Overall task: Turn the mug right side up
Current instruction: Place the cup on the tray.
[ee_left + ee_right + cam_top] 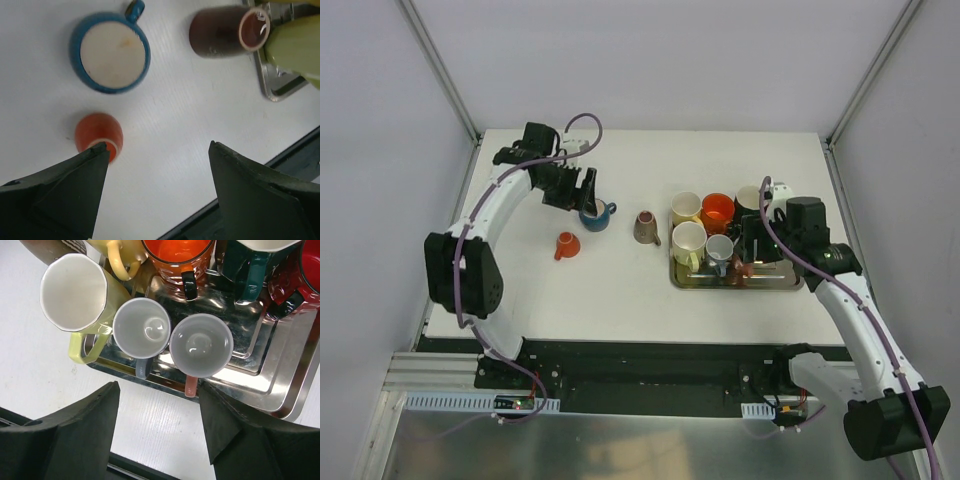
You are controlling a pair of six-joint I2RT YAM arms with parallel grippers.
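- At table (620,295) ten o'clock: blue mug (595,214), upright; left gripper (158,146) beside it, jaws apart, empty.
- Seven o'clock of it: orange mug (566,245), upside down.
- Three o'clock of it: brown mug (645,228), upside down.
- Tray (740,285), three o'clock: right gripper (157,387) above mugs (201,345), jaws apart.

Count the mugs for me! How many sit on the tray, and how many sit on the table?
Mugs on the tray: 7
Mugs on the table: 3
Total: 10 mugs
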